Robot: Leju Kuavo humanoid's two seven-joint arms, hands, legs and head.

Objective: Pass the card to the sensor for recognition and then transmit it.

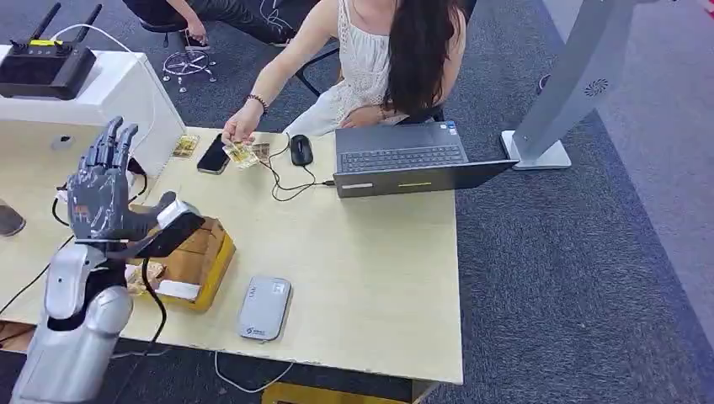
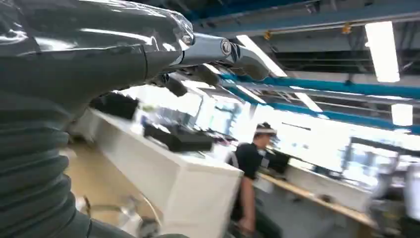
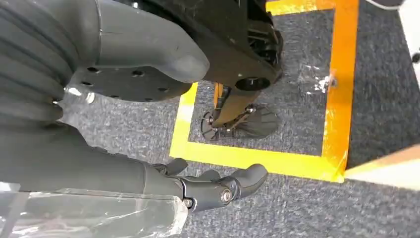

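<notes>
Most of your working room is the bare right half of the pale table (image 1: 379,278), between the laptop (image 1: 412,164) at the far edge and the near edge. Your left hand (image 1: 105,198) is raised above the table's left side with its fingers spread upward and nothing held. Just beside it sits an open wooden box (image 1: 198,261), close to the near edge. The grey sensor (image 1: 263,308) lies flat to the right of the box, almost at the near edge. Across the table, a person's hand (image 1: 240,128) holds out a card (image 1: 244,154) near the far edge, beside a dark phone (image 1: 214,156) and a mouse (image 1: 301,150). Your right hand (image 3: 213,186) hangs over grey carpet and yellow floor tape (image 3: 257,159), fingers loosely curled and empty.
</notes>
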